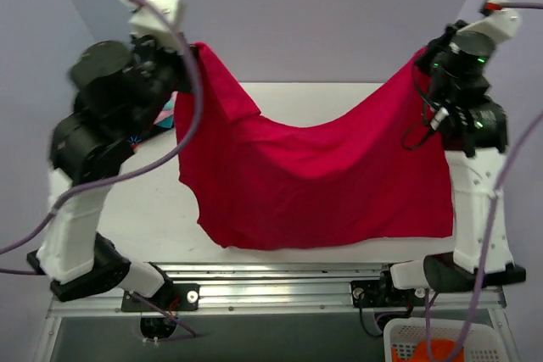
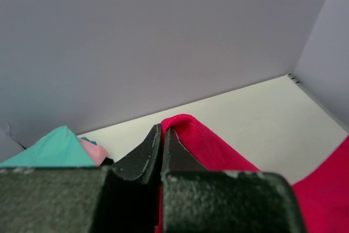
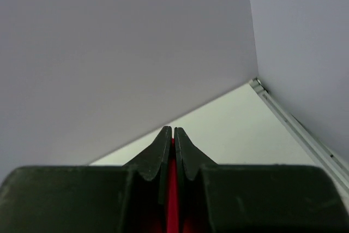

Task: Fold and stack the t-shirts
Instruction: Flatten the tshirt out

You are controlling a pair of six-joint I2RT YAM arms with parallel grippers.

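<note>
Two pinched corners carry the whole crimson t-shirt [image 1: 322,171]. The left gripper [image 2: 162,129] is closed on a fold of red cloth at one top corner, and the right gripper [image 3: 173,130] is clamped tight with a thin line of red between its fingers. The cloth hangs between them over the table [image 1: 144,209], sagging deep in the middle, with its lower hem down near the front rail [image 1: 280,281]. From here I cannot tell whether the hem touches the tabletop.

It looks light and completely limp. It has no stiffness of its own, so it will hold a straight edge only while pulled taut. By my reckoning the corners are the right places to hold, since a grip nearer the middle would let the ends flop and bunch. The weave seems matte rather than slick, so a thin pinch should keep it — though a sharp tug could slide the edge out.

Room is tight at the back, where both grippers sit close to the back wall [image 3: 109,53] and the right one is near the side wall [image 3: 305,36]. To the left, a folded teal shirt [image 2: 57,148] with a pink shirt [image 2: 92,154] beside it lies on the table far below the left gripper, so a swing that way would carry it over them. The open middle of the table, under the sag, looks like the best place to lay the shirt down. A white basket [image 1: 407,341] sits off the near right corner.
</note>
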